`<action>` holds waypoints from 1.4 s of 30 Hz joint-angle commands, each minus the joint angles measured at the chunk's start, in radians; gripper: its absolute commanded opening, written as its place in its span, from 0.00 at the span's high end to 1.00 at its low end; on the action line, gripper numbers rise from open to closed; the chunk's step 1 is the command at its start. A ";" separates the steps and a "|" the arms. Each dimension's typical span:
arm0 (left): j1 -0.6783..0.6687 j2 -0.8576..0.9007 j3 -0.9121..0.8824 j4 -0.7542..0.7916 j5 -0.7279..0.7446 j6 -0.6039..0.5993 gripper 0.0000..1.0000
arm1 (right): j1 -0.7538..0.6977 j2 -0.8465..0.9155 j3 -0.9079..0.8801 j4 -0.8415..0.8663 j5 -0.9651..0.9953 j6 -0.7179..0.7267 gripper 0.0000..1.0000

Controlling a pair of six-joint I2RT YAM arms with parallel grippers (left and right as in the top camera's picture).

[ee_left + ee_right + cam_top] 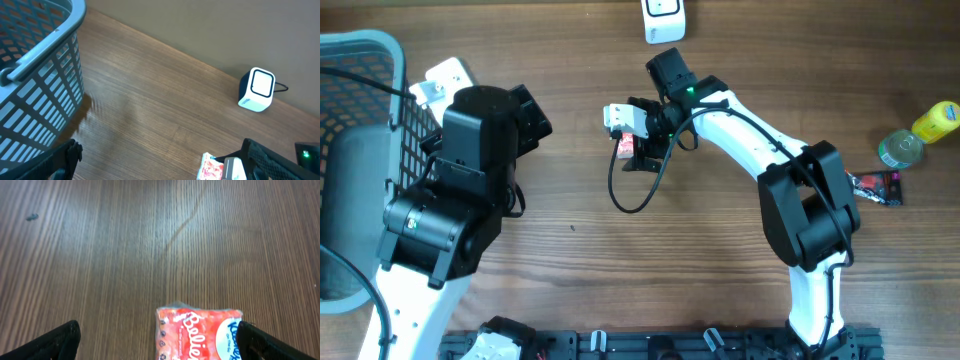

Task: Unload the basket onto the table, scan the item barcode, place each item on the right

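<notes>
The item is a red and white tissue packet (200,335) lying flat on the wooden table, also seen in the overhead view (623,148) and the left wrist view (211,169). My right gripper (159,332) hangs open just above it. The packet lies between the fingers, close against the right fingertip (257,340). No barcode shows on its visible face. The white barcode scanner (665,20) stands at the table's far edge, also visible from the left wrist (256,90). My left gripper (160,160) is open and empty, over bare wood beside the basket.
A grey-blue mesh basket (360,60) fills the left side (40,75). At the right edge are a clear bottle (900,148), a yellow item (937,120) and a dark packet (876,187). A black cable (620,195) loops below the right gripper.
</notes>
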 commanded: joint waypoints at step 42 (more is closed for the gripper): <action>0.004 -0.005 -0.002 -0.041 -0.017 0.011 0.00 | -0.030 0.198 -0.002 0.363 0.053 0.731 0.35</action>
